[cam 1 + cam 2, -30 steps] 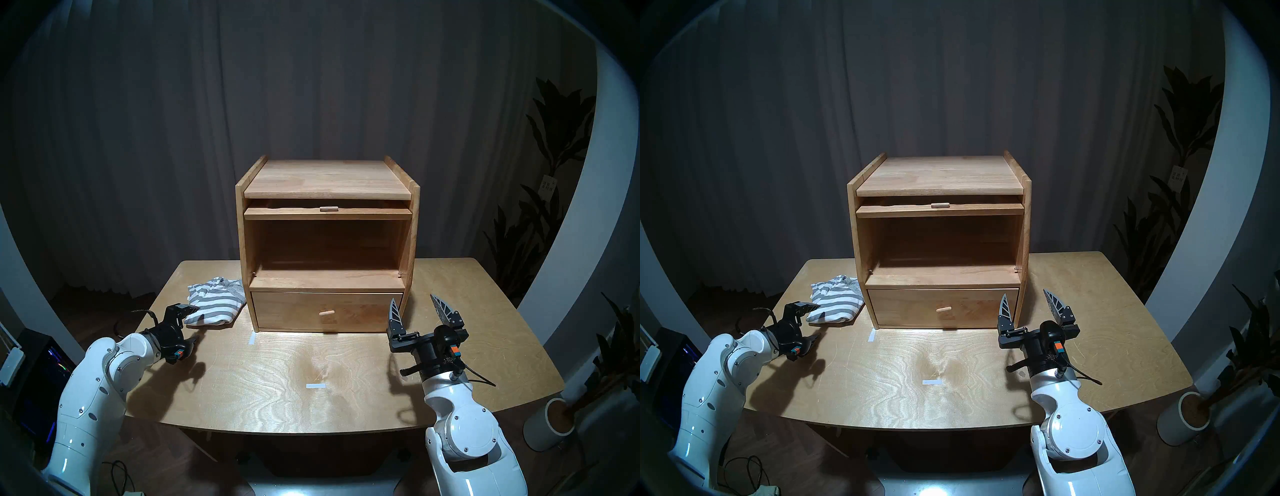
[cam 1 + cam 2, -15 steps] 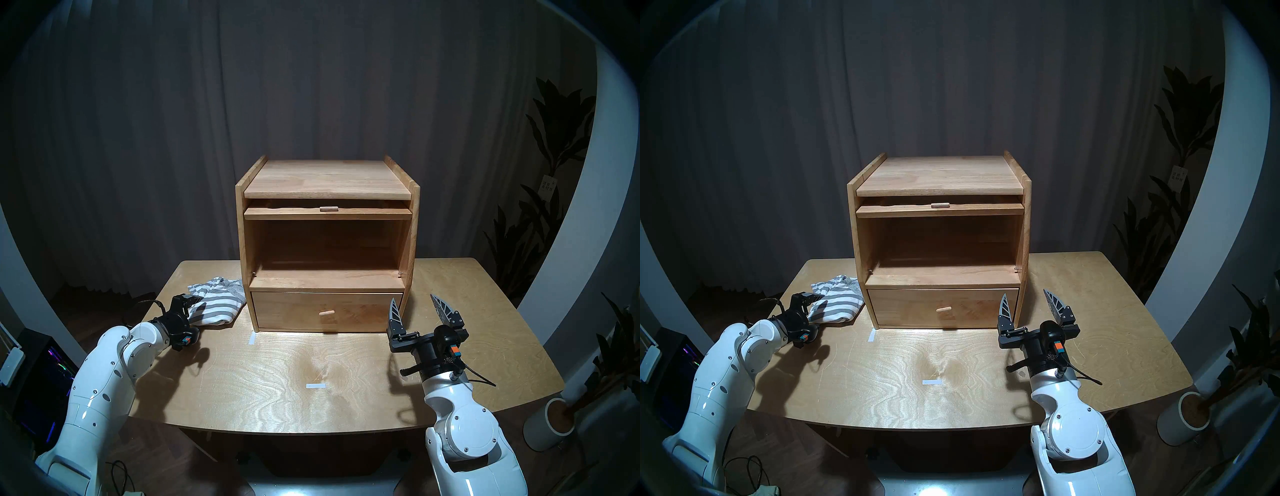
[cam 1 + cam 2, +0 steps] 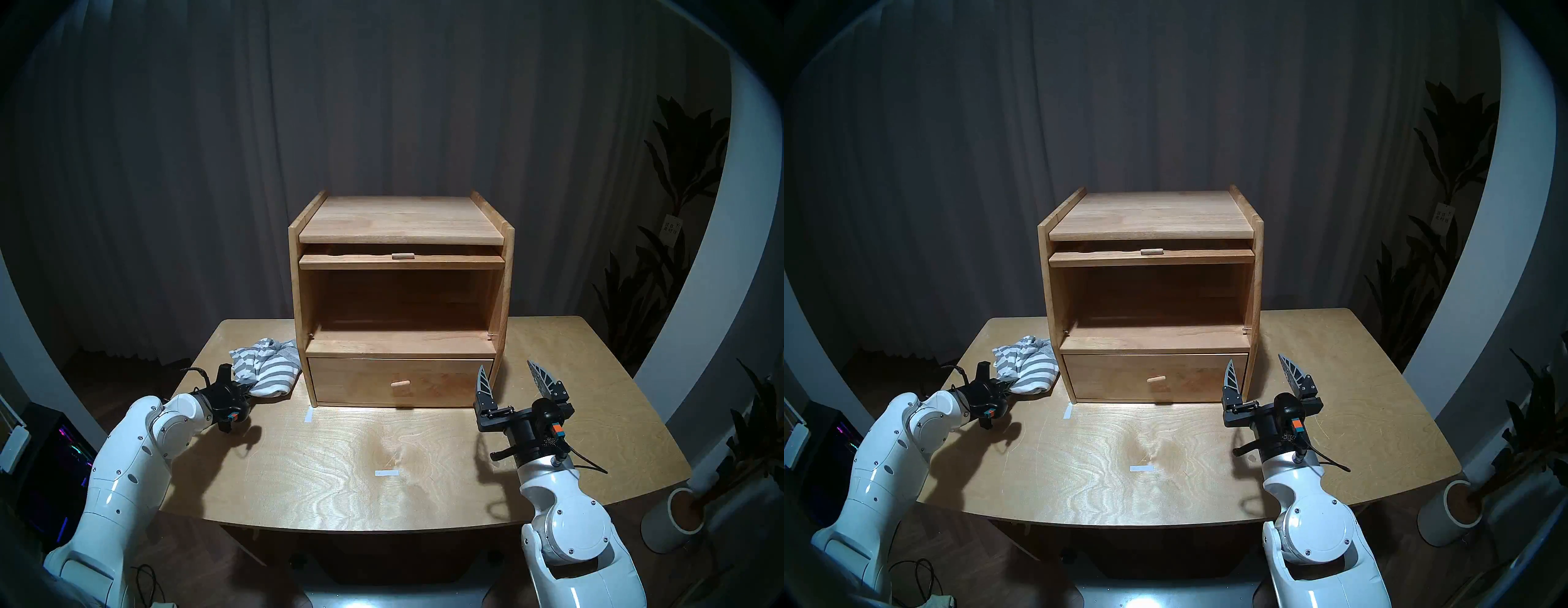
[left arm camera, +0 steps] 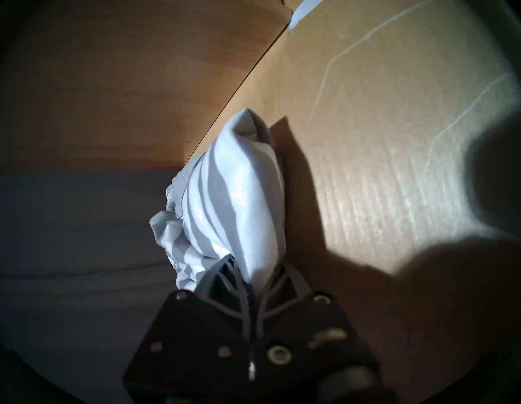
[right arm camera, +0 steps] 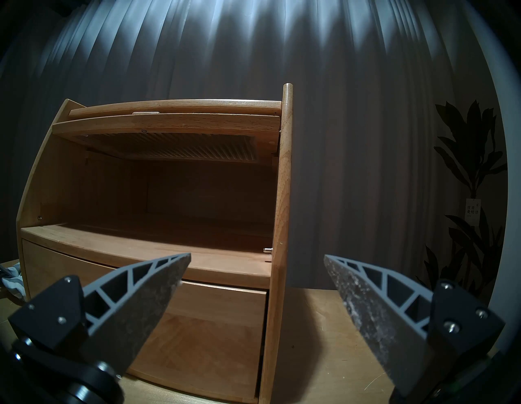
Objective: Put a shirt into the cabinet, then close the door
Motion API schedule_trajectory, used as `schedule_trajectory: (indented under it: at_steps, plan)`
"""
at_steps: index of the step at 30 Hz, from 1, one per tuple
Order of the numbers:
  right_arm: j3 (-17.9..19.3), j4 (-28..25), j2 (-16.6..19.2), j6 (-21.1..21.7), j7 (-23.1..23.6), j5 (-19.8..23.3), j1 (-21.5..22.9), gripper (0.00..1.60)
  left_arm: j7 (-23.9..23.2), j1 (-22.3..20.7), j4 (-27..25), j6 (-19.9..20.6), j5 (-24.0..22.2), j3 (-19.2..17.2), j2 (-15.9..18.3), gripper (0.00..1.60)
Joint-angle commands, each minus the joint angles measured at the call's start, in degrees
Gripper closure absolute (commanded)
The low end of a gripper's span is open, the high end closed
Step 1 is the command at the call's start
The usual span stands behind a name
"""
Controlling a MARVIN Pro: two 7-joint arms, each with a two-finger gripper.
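The left gripper (image 3: 244, 388), spread a second ago, now pinches the near edge of the shirt (image 3: 271, 369), which has bunched up on the table (image 3: 382, 467) beside the cabinet (image 3: 401, 297). The right gripper (image 3: 509, 375) hasn't moved, jaws spread; the door (image 3: 401, 261) stays raised.

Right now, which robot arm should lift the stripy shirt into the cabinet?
The left. Its left gripper is already pinched on the shirt, lying on the table beside the cabinet. The right gripper hangs open and empty on the far side.
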Motion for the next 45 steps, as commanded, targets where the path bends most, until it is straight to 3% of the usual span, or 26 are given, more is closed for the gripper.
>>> schedule_trajectory:
  at_steps: [1,4,8,14,23,35,39,45]
  plan:
    - [0.05,-1.42,0.00,-0.19,-0.08,-0.09,-0.03,0.00,3.11,1.91,-0.18,-4.58,-3.24,-0.45,-1.03,1.60]
    - [0.05,-1.33,0.00,-0.24,-0.07,-0.07,0.02,0.00,7.70,4.33,-0.99,-7.97,-7.02,-3.64,-2.32,1.60]
    - [0.05,-1.25,0.00,-0.27,-0.06,-0.06,0.08,0.00,9.45,4.55,-1.88,-4.78,-13.30,-6.95,-6.38,1.60]
    - [0.05,-1.17,0.00,-0.29,-0.06,-0.05,0.13,0.00,12.61,6.71,-5.91,-5.87,-21.40,-10.37,-10.29,1.60]
    - [0.04,-1.00,0.00,-0.31,-0.04,-0.03,0.24,0.00,8.97,11.53,-13.42,-7.01,-35.38,-13.99,-11.48,1.60]
    - [0.03,-0.52,-0.01,-0.28,0.00,0.01,0.45,0.00,3.54,13.28,-20.81,-5.95,-47.90,-15.40,-11.30,1.60]
    - [0.02,-0.32,-0.02,-0.28,0.01,0.02,0.53,0.00,0.96,13.86,-23.94,-5.49,-53.21,-16.82,-10.32,1.60]
    - [0.02,-0.12,-0.02,-0.29,0.02,0.04,0.62,0.00,-2.14,14.19,-24.44,-4.11,-58.90,-19.47,-8.02,1.60]
